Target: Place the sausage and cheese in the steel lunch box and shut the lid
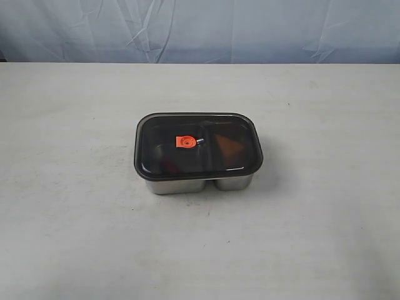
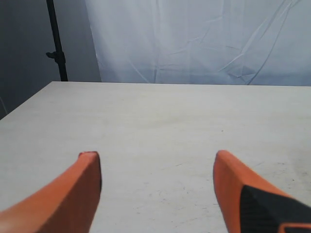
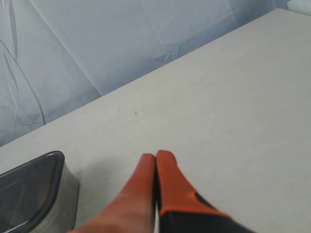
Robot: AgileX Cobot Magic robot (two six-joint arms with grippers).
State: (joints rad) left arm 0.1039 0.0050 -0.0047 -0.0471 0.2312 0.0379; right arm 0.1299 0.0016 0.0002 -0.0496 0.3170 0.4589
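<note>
The steel lunch box (image 1: 187, 185) stands mid-table with the dark translucent lid (image 1: 156, 134) lying flat on it, orange valve (image 1: 185, 142) at its centre. Through the lid a dim orange wedge, the cheese (image 1: 230, 147), shows in the right compartment. A faint reddish shape, likely the sausage (image 1: 169, 165), shows in the left one. Neither arm appears in the exterior view. My left gripper (image 2: 157, 158) is open over bare table, nothing between its orange fingers. My right gripper (image 3: 155, 156) is shut and empty, with a corner of the lidded box (image 3: 60, 194) off to one side.
The pale table (image 1: 312, 237) runs wide around the box on all sides. A wrinkled blue-white backdrop (image 1: 200, 28) hangs behind the far edge. A black stand pole (image 2: 56, 43) rises past the table corner in the left wrist view.
</note>
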